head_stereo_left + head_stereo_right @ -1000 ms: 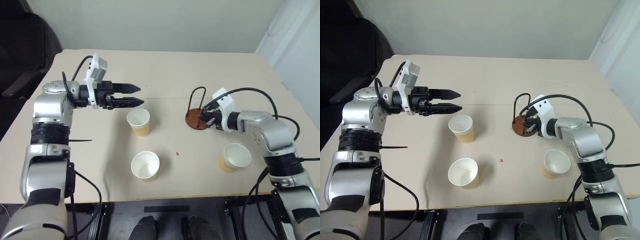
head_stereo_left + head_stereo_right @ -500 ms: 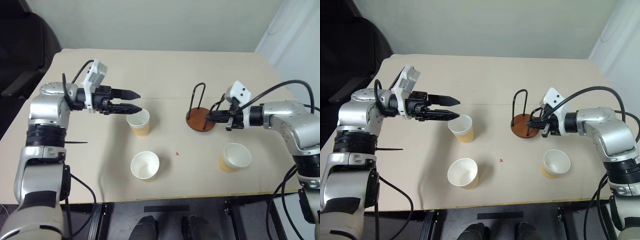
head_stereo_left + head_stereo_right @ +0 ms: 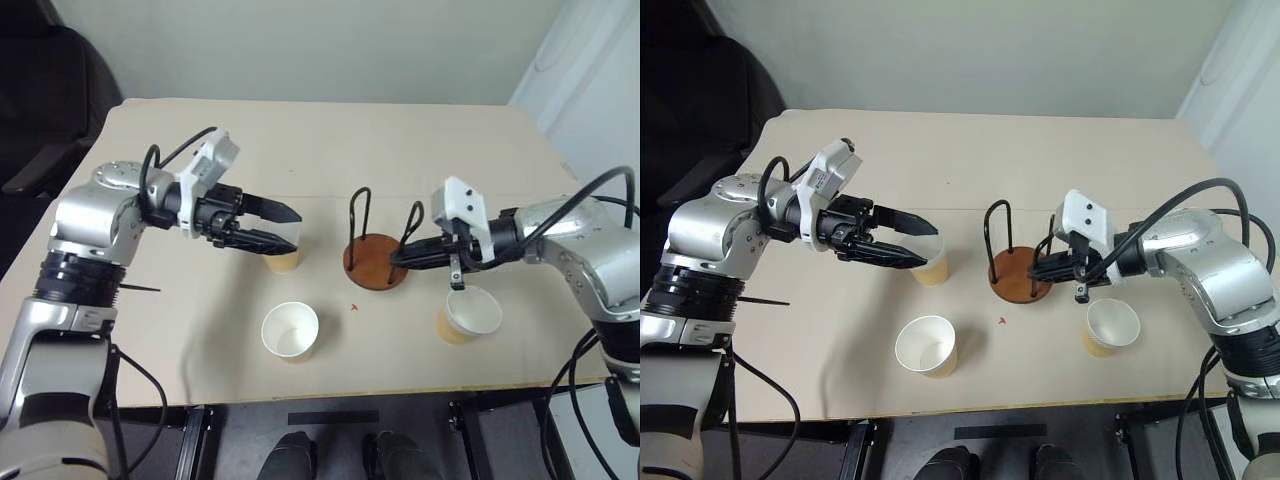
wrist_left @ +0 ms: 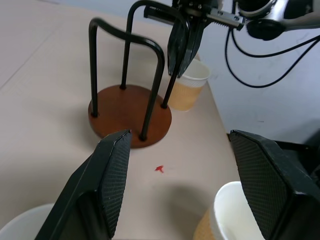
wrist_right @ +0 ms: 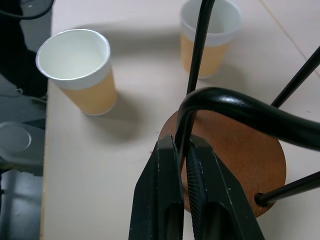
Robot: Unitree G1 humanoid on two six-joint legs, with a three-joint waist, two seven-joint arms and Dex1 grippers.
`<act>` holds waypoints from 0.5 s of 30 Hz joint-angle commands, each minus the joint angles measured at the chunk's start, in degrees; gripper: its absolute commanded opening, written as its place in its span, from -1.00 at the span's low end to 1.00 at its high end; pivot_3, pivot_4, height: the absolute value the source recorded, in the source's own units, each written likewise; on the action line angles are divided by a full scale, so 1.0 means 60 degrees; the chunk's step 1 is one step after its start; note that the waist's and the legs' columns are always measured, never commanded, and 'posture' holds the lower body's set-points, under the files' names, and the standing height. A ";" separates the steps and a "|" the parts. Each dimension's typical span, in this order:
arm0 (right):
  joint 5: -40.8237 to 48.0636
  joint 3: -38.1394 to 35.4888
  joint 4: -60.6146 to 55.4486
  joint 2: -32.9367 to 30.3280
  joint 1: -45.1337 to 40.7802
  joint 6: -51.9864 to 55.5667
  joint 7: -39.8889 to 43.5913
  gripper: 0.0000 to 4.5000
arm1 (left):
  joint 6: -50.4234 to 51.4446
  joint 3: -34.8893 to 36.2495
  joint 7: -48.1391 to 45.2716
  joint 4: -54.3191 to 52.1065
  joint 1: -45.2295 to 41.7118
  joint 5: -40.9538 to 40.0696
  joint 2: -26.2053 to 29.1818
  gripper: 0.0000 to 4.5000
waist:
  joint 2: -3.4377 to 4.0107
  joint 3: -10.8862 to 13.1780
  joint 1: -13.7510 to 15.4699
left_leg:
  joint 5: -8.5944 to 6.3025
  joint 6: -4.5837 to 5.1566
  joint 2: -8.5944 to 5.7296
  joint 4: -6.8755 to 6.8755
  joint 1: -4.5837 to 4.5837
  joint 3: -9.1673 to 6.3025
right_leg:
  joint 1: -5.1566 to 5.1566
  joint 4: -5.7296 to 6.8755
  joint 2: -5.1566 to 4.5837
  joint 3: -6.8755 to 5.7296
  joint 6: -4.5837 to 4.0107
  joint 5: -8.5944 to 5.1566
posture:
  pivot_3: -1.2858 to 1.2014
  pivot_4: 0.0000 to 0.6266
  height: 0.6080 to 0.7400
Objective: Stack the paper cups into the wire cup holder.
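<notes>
Tan paper cups [image 3: 290, 331] flanking wire cup holder [image 3: 375, 262]

Beige table [image 3: 420, 130], pale wall [image 3: 300, 50] behind, dark chair [image 3: 45, 100] beside it.

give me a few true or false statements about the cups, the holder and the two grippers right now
1. The right gripper is shut on a wire loop of the wire cup holder. True.
2. A paper cup already sits inside the holder. False: its disc base is bare, and all three cups stand on the table.
3. The left gripper is open, its jaws in the air, clear of the paper cups. True.
4. The holder lies tipped on its side. False: it is held upright just off the table.
5. One cup stands near the table's front edge, apart from both grippers. True.
6. The cup by the right arm is lying on its side. False: it stands upright, mouth up.
</notes>
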 commanded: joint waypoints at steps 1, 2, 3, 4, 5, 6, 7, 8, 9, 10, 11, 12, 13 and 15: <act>-0.0067 0.0084 -0.0124 0.0003 -0.0229 -0.0246 0.0084 -0.99 | 0.0003 0.0045 -0.0347 -0.0210 -0.0296 -0.0181 0.0173 0.51 | 0.0000 0.0000 -0.0001 | 0.0000 0.0000 0.0000 0.0000 0.0000 0.0000 | 0.0000 0.0000 0.0000 0.0000 0.0000 0.0000 | 0.03 -0.52 1.00; -0.0201 0.0186 0.0087 0.0006 -0.0246 -0.0394 0.0112 -0.99 | -0.0001 0.0038 -0.0347 -0.0209 -0.0309 -0.0168 0.0182 0.51 | 0.0000 0.0000 0.0002 | 0.0000 0.0000 0.0000 0.0000 0.0000 -0.0001 | 0.0000 0.0000 0.0000 0.0000 0.0000 0.0000 | 0.03 -0.52 1.00; -0.0295 0.0255 0.0237 0.0008 -0.0259 -0.0500 0.0135 -0.99 | -0.0004 0.0033 -0.0347 -0.0210 -0.0317 -0.0159 0.0188 0.51 | 0.0000 0.0000 0.0002 | 0.0000 0.0000 0.0000 0.0000 0.0000 -0.0001 | 0.0000 0.0000 0.0000 0.0000 0.0000 0.0000 | 0.03 -0.52 1.00; -0.0416 0.0334 0.0420 0.0004 -0.0272 -0.0639 0.0171 -0.99 | -0.0003 0.0031 -0.0347 -0.0211 -0.0323 -0.0150 0.0193 0.51 | 0.0000 0.0000 -0.0001 | 0.0000 0.0000 0.0000 0.0000 0.0000 -0.0001 | 0.0000 0.0001 0.0000 -0.0001 0.0000 0.0000 | 0.03 -0.52 1.00; -0.0549 0.0425 0.0660 0.0004 -0.0298 -0.0798 0.0224 -0.99 | 0.0003 0.0034 -0.0347 -0.0226 -0.0321 -0.0138 0.0197 0.51 | 0.0000 0.0000 -0.0001 | 0.0000 0.0000 0.0000 0.0002 0.0000 -0.0001 | 0.0000 0.0001 0.0000 -0.0001 0.0000 0.0000 | 0.03 -0.52 1.00; -0.0667 0.0511 0.0878 0.0009 -0.0331 -0.0941 0.0275 -0.99 | 0.0010 0.0039 -0.0347 -0.0242 -0.0313 -0.0126 0.0198 0.51 | 0.0000 0.0000 0.0001 | 0.0000 0.0000 0.0000 0.0003 0.0000 -0.0001 | 0.0001 0.0001 0.0000 -0.0001 0.0000 0.0000 | 0.03 -0.52 1.00; -0.0779 0.0591 0.1089 0.0026 -0.0364 -0.1074 0.0326 -0.99 | 0.0026 0.0047 -0.0347 -0.0266 -0.0302 -0.0119 0.0199 0.51 | 0.0000 0.0000 0.0001 | 0.0000 0.0000 0.0000 0.0004 -0.0001 -0.0001 | 0.0001 0.0002 0.0000 -0.0001 0.0000 0.0000 | 0.03 -0.52 1.00; -0.0867 0.0655 0.1250 0.0048 -0.0390 -0.1175 0.0373 -0.99 | 0.0038 0.0056 -0.0347 -0.0284 -0.0294 -0.0114 0.0199 0.51 | 0.0000 0.0000 -0.0002 | 0.0000 0.0001 0.0000 0.0004 -0.0001 -0.0002 | 0.0001 0.0003 0.0000 -0.0001 0.0000 0.0000 | 0.03 -0.52 1.00; -0.0953 0.0722 0.1370 0.0063 -0.0405 -0.1271 0.0421 -0.99 | 0.0049 0.0065 -0.0347 -0.0296 -0.0288 -0.0111 0.0198 0.51 | 0.0000 0.0000 -0.0002 | 0.0000 0.0000 0.0000 0.0004 -0.0001 -0.0002 | 0.0001 0.0003 0.0000 -0.0001 0.0000 0.0000 | 0.03 -0.52 1.00; -0.1063 0.0807 0.1493 0.0081 -0.0412 -0.1394 0.0469 -0.99 | 0.0057 0.0074 -0.0347 -0.0305 -0.0285 -0.0104 0.0196 0.51 | 0.0000 0.0000 -0.0005 | 0.0000 0.0000 0.0000 0.0003 0.0000 -0.0002 | 0.0000 0.0003 0.0000 -0.0001 0.0000 0.0000 | 0.03 -0.52 1.00; -0.1145 0.0874 0.1597 0.0104 -0.0423 -0.1479 0.0508 -0.99 | 0.0063 0.0083 -0.0347 -0.0306 -0.0287 -0.0092 0.0191 0.51 | 0.0001 0.0000 -0.0006 | 0.0000 0.0000 0.0000 0.0002 -0.0001 -0.0002 | 0.0000 0.0003 0.0000 -0.0002 0.0000 0.0000 | 0.03 -0.52 1.00; -0.1259 0.0968 0.1725 0.0125 -0.0439 -0.1560 0.0546 -0.99 | 0.0070 0.0096 -0.0347 -0.0305 -0.0289 -0.0079 0.0184 0.51 | 0.0000 0.0000 -0.0009 | 0.0000 0.0000 0.0000 0.0002 -0.0001 -0.0002 | -0.0001 0.0003 0.0000 -0.0003 0.0000 0.0000 | 0.03 -0.52 1.00; -0.1399 0.1064 0.1844 0.0136 -0.0453 -0.1638 0.0573 -0.99 | 0.0073 0.0108 -0.0347 -0.0303 -0.0290 -0.0066 0.0178 0.51 | 0.0000 0.0000 -0.0012 | 0.0000 0.0000 0.0000 0.0002 -0.0001 -0.0002 | -0.0001 0.0003 0.0000 -0.0003 0.0000 0.0000 | 0.03 -0.52 1.00; -0.1627 0.1254 0.1999 0.0094 -0.0458 -0.1728 0.0682 -0.99 | 0.0079 0.0133 -0.0347 -0.0294 -0.0292 -0.0039 0.0168 0.51 | 0.0000 0.0000 -0.0012 | 0.0000 0.0000 0.0000 0.0003 -0.0001 -0.0002 | 0.0000 0.0003 0.0000 -0.0003 0.0000 0.0000 | 0.03 -0.52 1.00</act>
